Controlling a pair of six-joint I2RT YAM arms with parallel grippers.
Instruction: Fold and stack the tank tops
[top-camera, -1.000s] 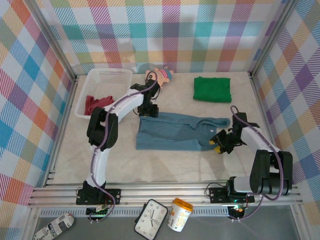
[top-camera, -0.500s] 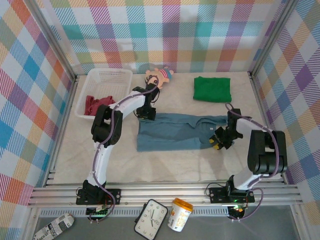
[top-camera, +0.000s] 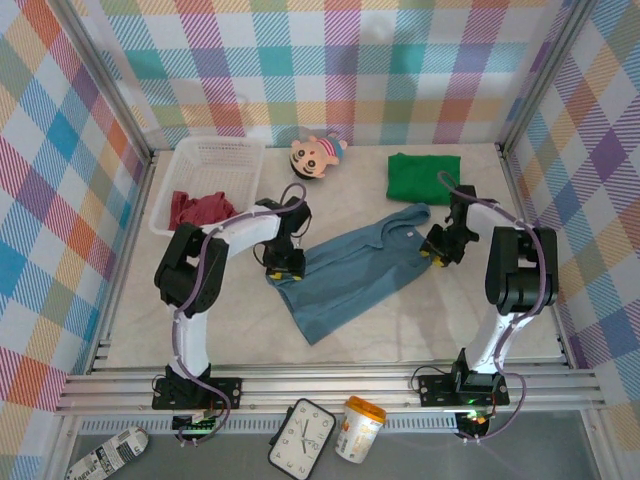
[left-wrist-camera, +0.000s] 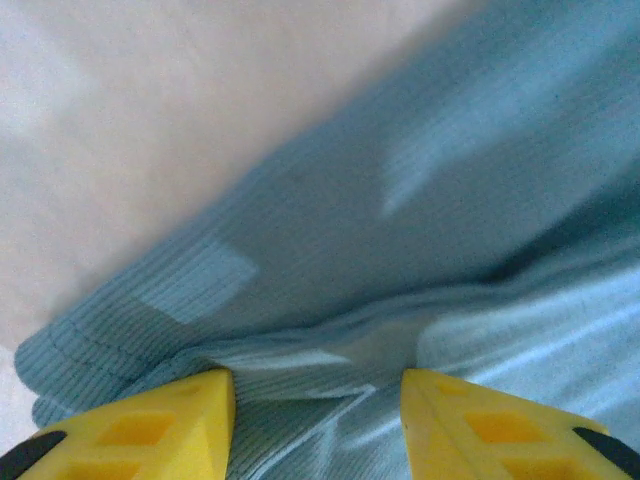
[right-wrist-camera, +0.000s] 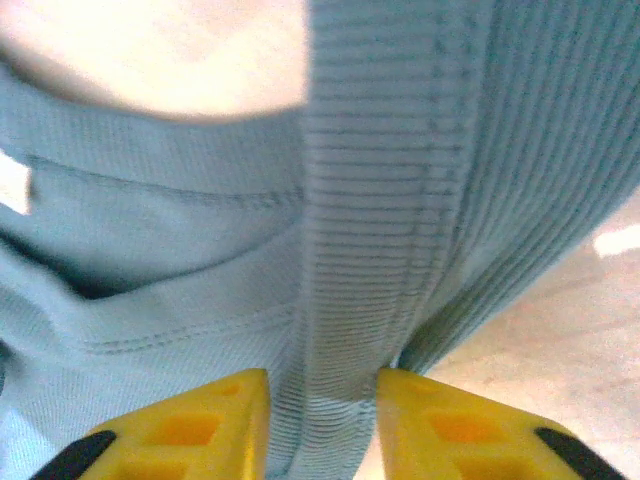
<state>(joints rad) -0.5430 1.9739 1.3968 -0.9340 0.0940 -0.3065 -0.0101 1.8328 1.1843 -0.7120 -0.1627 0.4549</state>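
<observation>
left jaws: part-closed on blue top (top-camera: 350, 270) edge | right jaws: opening around its strap (right-wrist-camera: 370, 250) | risk: slips free if tugged apart

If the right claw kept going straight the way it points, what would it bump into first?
The blue top: its ribbed strap sits between the fingers of the right gripper, so that cloth comes first. The table likely lies just behind, though depth is hard to judge.

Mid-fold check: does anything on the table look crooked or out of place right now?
The blue-grey tank top lies diagonal and rumpled, with the left gripper part-open at one end and the right gripper opening around a strap, unlike the squarely folded green top. A doll lies beside the basket.
</observation>
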